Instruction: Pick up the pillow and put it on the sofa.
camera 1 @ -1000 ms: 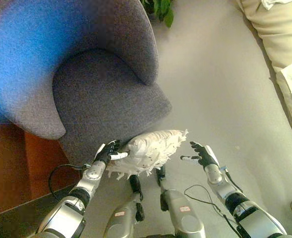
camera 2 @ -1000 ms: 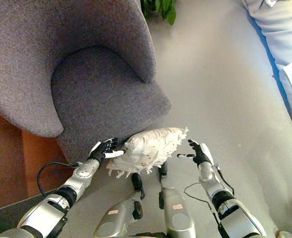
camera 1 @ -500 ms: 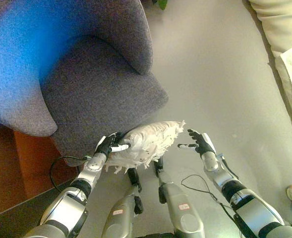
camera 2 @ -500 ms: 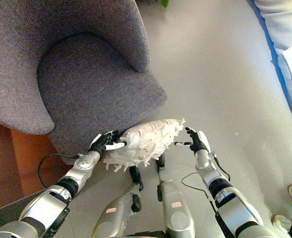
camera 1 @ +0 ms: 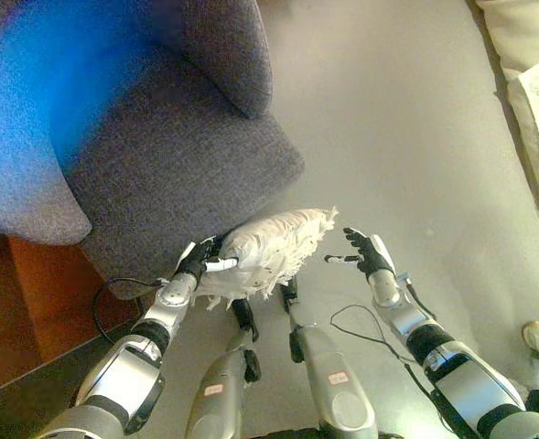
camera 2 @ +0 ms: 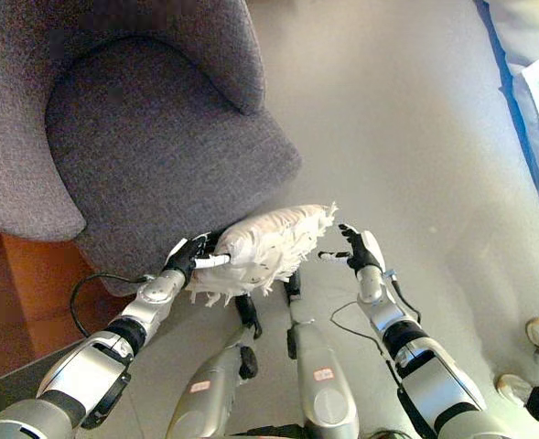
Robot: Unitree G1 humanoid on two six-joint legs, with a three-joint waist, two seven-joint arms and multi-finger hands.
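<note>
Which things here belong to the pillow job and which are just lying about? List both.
Job:
- white fringed pillow, left hand with fingers on its end
- right hand, open, just off the pillow's other end
- grey armchair, the only seat close by

Lying about:
- cream cushion at the right edge
- a person's shoes, lower right

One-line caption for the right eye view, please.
Left hand rests open against a white fringed pillow beside the grey upholstered armchair; the open right hand is just clear of its other end.
</note>
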